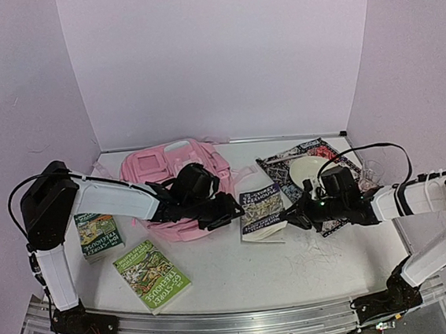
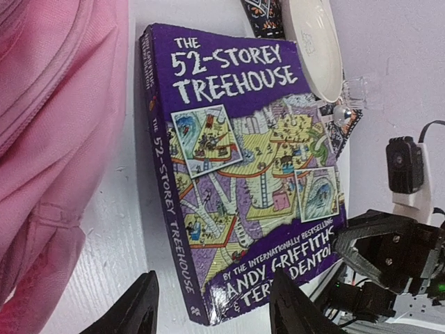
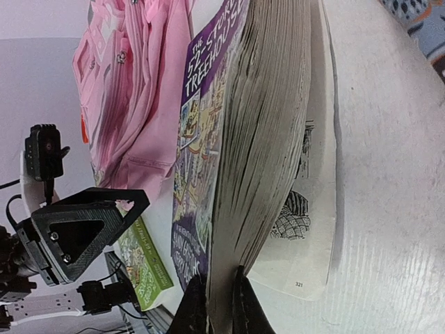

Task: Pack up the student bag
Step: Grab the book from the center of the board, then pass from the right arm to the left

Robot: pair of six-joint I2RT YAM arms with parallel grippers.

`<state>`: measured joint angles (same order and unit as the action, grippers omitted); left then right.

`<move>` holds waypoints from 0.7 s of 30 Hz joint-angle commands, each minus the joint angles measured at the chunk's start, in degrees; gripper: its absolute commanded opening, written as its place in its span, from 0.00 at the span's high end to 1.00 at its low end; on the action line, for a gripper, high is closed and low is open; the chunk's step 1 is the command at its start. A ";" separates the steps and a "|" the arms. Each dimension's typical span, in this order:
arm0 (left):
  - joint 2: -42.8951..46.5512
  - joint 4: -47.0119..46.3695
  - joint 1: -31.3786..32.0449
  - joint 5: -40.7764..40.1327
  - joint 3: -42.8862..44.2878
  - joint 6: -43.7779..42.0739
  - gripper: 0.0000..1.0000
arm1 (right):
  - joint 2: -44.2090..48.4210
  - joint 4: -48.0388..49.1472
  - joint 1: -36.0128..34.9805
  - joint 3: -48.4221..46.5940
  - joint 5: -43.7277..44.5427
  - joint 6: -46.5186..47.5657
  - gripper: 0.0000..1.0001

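The pink student bag (image 1: 178, 179) lies flat at the back left of the table; it also shows in the left wrist view (image 2: 49, 139) and the right wrist view (image 3: 139, 90). A purple "52-Storey Treehouse" book (image 1: 262, 209) lies just right of it. My right gripper (image 1: 293, 220) is shut on the book's open page edge (image 3: 257, 139), with the front cover and most pages raised; the last pages rest on the table. My left gripper (image 1: 232, 210) reaches over the bag and hovers open (image 2: 215, 313) above the book's lower spine corner (image 2: 243, 174), without touching it.
Two green Treehouse books lie at the front left, one (image 1: 152, 275) near the table edge and one (image 1: 97, 234) by the left arm. A white plate (image 1: 306, 168) sits on a black-and-white patterned cloth (image 1: 328, 150) at the back right. White walls enclose the table.
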<state>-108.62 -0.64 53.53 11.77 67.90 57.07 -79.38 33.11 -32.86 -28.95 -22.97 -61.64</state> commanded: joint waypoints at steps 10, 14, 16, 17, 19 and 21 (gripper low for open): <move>-2.74 -8.24 -0.19 5.73 0.36 7.87 0.44 | 4.95 16.77 0.16 2.98 -3.99 -9.35 1.00; -3.29 -8.24 -0.18 5.39 -0.26 8.37 0.44 | 5.08 17.53 0.17 2.95 -4.35 -9.46 1.00; -4.10 -8.28 -0.18 6.42 -0.04 8.66 0.44 | 5.02 17.83 0.15 2.96 -4.48 -9.50 1.00; -4.57 -8.32 -0.18 7.14 0.27 8.86 0.44 | 4.95 17.98 0.13 2.96 -4.59 -9.43 1.00; -5.33 -8.63 -0.18 8.76 1.15 9.39 0.44 | 4.70 18.25 0.17 3.01 -4.71 -9.40 1.00; -5.69 -9.11 -0.10 9.67 1.78 9.93 0.45 | 4.59 18.50 0.16 3.07 -4.65 -9.34 1.00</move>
<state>-113.03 -7.60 53.43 18.10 67.68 65.28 -77.03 44.44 -32.86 -25.69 -25.62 -70.78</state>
